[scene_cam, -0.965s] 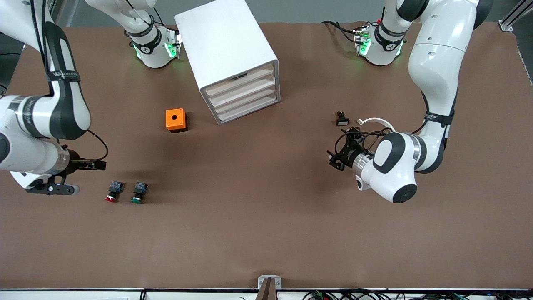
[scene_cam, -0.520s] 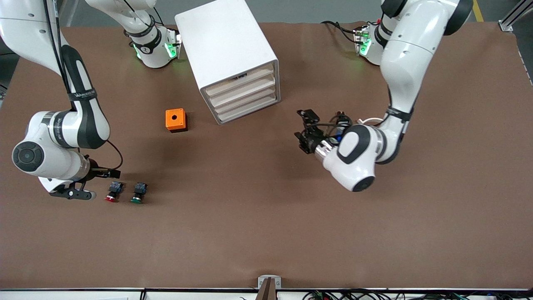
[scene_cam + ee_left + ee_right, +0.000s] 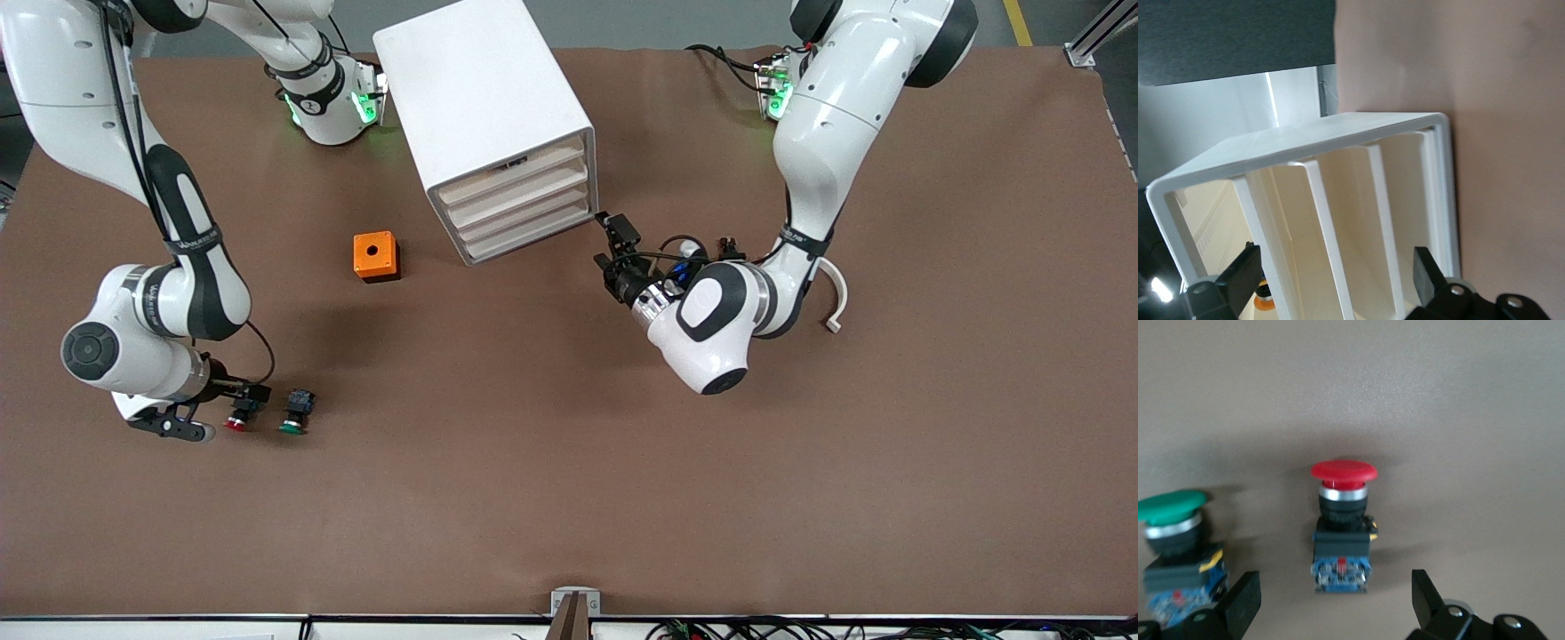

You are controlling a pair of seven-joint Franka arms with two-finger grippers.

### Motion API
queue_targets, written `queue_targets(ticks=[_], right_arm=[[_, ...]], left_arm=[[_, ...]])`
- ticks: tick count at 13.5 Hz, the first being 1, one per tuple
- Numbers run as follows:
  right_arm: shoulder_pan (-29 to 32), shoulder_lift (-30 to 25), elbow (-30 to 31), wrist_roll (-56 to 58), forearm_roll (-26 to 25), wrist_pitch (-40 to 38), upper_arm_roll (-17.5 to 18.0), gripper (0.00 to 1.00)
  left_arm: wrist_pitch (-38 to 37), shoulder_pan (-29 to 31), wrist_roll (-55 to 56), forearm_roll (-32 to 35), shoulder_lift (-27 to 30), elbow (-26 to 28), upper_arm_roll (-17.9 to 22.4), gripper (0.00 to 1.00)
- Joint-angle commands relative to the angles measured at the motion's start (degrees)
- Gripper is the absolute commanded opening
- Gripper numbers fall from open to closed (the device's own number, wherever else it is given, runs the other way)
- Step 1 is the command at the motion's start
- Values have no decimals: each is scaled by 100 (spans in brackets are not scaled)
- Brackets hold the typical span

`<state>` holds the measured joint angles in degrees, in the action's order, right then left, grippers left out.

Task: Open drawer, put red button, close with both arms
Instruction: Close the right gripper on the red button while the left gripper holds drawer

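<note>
The white cabinet [image 3: 484, 98] stands near the arms' bases, all its drawers shut. The drawer [image 3: 524, 190], second from the top, has a plain cream front. My left gripper [image 3: 612, 247] is open in front of the drawer fronts, at the cabinet's corner toward the left arm's end. In the left wrist view its fingers [image 3: 1428, 273] frame the cabinet [image 3: 1338, 137] without touching it. The red button [image 3: 236, 421] lies on its side on the table. My right gripper [image 3: 1335, 600] is open, its fingertips flanking the blue rear block of the red button [image 3: 1341, 520] with gaps on both sides.
A green-capped twin button [image 3: 296, 414] lies beside the red one, toward the left arm's end. An orange box with a hole [image 3: 375, 256] sits beside the cabinet. A small black part [image 3: 729, 244] and a white curved piece [image 3: 836, 298] lie by the left arm.
The left arm has swung from mid-table toward the cabinet's drawer fronts. The right gripper has come down to the red button. Both grippers stayed open.
</note>
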<state>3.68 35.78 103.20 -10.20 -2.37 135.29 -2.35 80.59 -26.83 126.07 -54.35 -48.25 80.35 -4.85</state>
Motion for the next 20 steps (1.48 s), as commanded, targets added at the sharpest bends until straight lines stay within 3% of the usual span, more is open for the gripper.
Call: queue_targets(ticks=[1, 5, 9, 14, 15, 16, 20], right_arm=[[63, 105, -72, -140, 88, 33, 68, 100], [80, 122, -72, -140, 88, 24, 68, 100], [107, 218, -194, -132, 96, 50, 77, 100], [151, 324, -327, -79, 96, 41, 77, 100], [142, 324, -327, -79, 96, 41, 77, 94], [142, 324, -327, -79, 96, 41, 77, 86], [116, 324, -318, -61, 96, 41, 77, 52]], left_arm=[[26, -384, 890, -295, -88, -116, 55, 100], [439, -665, 1217, -471, -228, -107, 72, 97], [764, -903, 1139, -498, -414, -151, 81, 72], [730, -842, 1139, -603, -326, -160, 46, 72], [730, -851, 1139, -664, -326, -160, 46, 71], [721, -842, 1139, -717, -326, -160, 46, 62], [660, -877, 1200, -761, -264, -160, -33, 59]])
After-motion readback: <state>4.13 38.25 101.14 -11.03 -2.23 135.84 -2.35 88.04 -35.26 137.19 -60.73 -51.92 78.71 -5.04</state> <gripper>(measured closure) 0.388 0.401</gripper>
